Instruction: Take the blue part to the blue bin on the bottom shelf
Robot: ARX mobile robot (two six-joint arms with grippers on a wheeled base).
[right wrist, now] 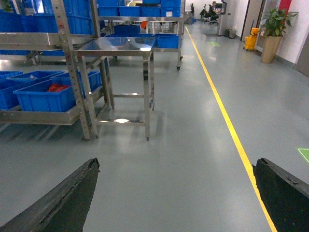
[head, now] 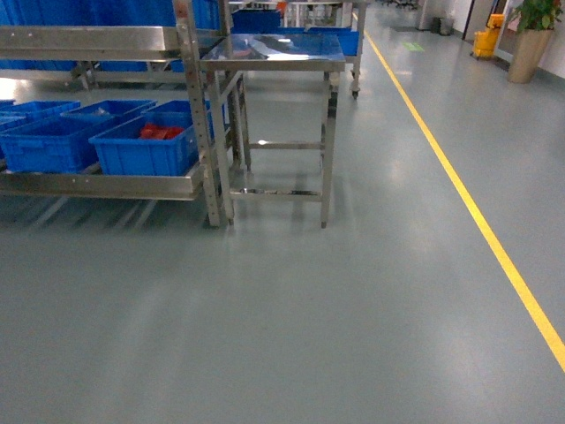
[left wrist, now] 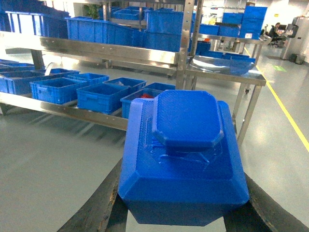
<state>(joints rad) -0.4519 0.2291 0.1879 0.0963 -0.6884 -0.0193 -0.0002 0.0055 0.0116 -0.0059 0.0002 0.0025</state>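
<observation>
The blue part (left wrist: 186, 159), a chunky faceted block with a raised octagonal top, fills the left wrist view. My left gripper (left wrist: 183, 198) is shut on it, a dark finger (left wrist: 104, 203) on each side. Beyond it, the bottom shelf (left wrist: 72, 112) carries several blue bins (left wrist: 101, 96). In the head view the bottom shelf (head: 97, 184) is at the left, and the nearest blue bin (head: 146, 146) holds red pieces. My right gripper (right wrist: 176, 164) is open over bare floor. Neither gripper shows in the head view.
A small steel table (head: 274, 53) stands just right of the rack post (head: 201, 115). An upper rack tier (head: 88, 40) carries more blue crates. A yellow floor line (head: 468, 203) runs along the right, with a potted plant (head: 530, 44) beyond it.
</observation>
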